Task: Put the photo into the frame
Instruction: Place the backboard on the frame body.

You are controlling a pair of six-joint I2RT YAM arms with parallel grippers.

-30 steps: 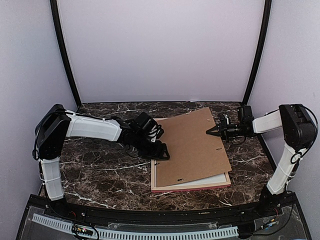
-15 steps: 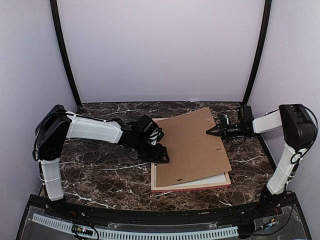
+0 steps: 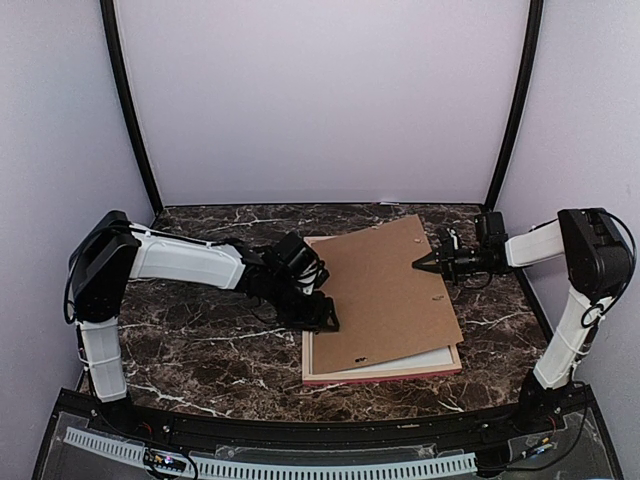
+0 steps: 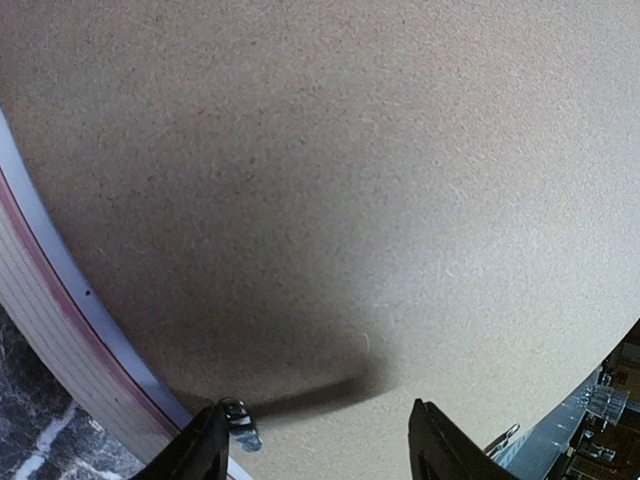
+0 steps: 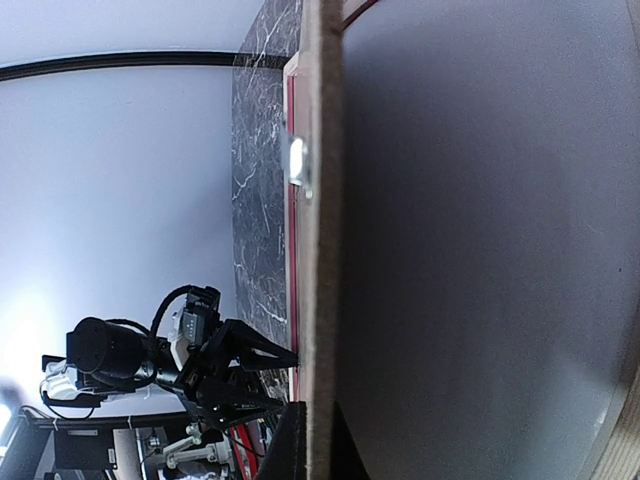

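The frame (image 3: 385, 374) lies flat on the marble table, its pink edge showing at the front. A plain brown backing board (image 3: 385, 290) rests askew over it, lifted at its right edge. My right gripper (image 3: 420, 264) is shut on that right edge; in the right wrist view the board (image 5: 322, 250) runs edge-on between the jaws of the right gripper (image 5: 318, 440). My left gripper (image 3: 328, 318) stands open at the board's left edge, over the frame's left side. In the left wrist view the left gripper (image 4: 320, 452) hovers over the board (image 4: 350, 200). The photo is hidden.
A white sheet (image 3: 442, 357) peeks out between board and frame at the front right. A small metal tab (image 4: 240, 425) sits by my left fingertip, another tab (image 5: 298, 165) on the board's edge. Grey walls and black posts enclose the marble table (image 3: 200, 350).
My left gripper has crept a little to the right and nearer, to the frame's left edge, its jaws narrowing slightly. The right gripper and the board have stayed put.
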